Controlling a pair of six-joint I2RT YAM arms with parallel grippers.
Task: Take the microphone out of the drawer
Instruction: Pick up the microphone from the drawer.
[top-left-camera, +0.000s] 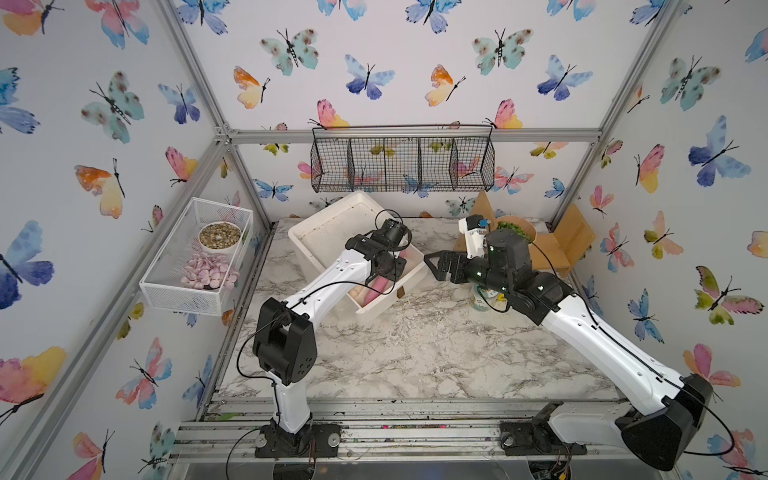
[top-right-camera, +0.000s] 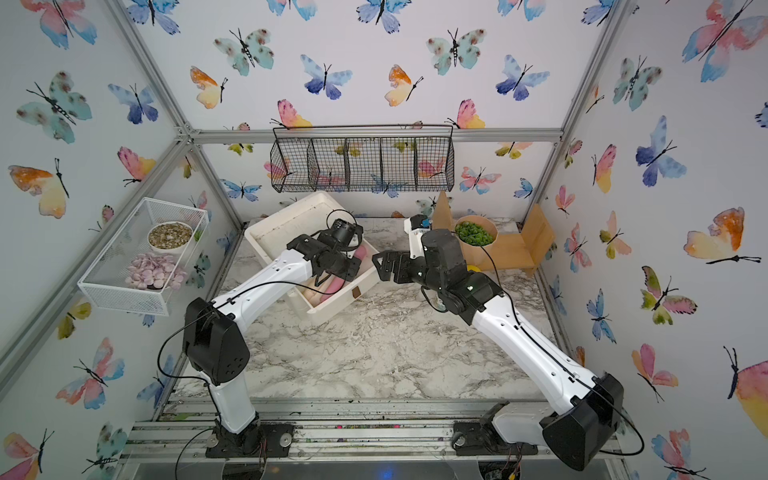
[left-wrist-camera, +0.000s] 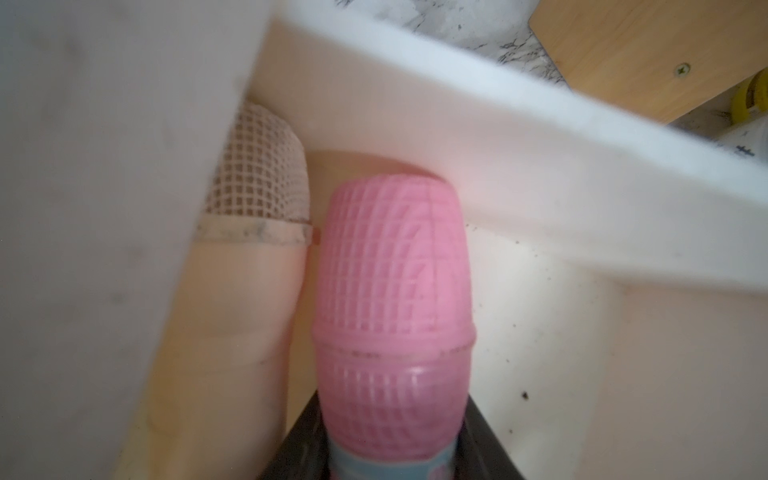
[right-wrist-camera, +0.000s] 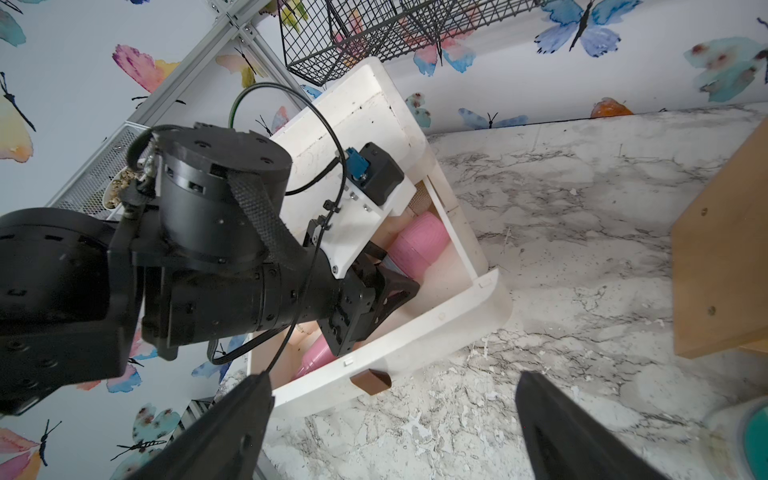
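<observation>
The pink microphone (left-wrist-camera: 392, 270) is lying along the drawer's (right-wrist-camera: 415, 332) side edge nearer the right arm, head pointing back. The left gripper's (left-wrist-camera: 392, 415) 2 fingers (left-wrist-camera: 291, 453) are straddling its handle crosswise; whether they are squeezing, I cannot tell. The right gripper (top-left-camera: 430, 262) is hovering wide apart, empty.

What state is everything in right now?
Drawer, open.
Pink microphone, lying in the drawer.
Beige microphone, lying in the drawer beside the pink one.
Left gripper, fingers either side of the pink microphone; grip unclear.
Right gripper, open, empty, outside the drawer.
</observation>
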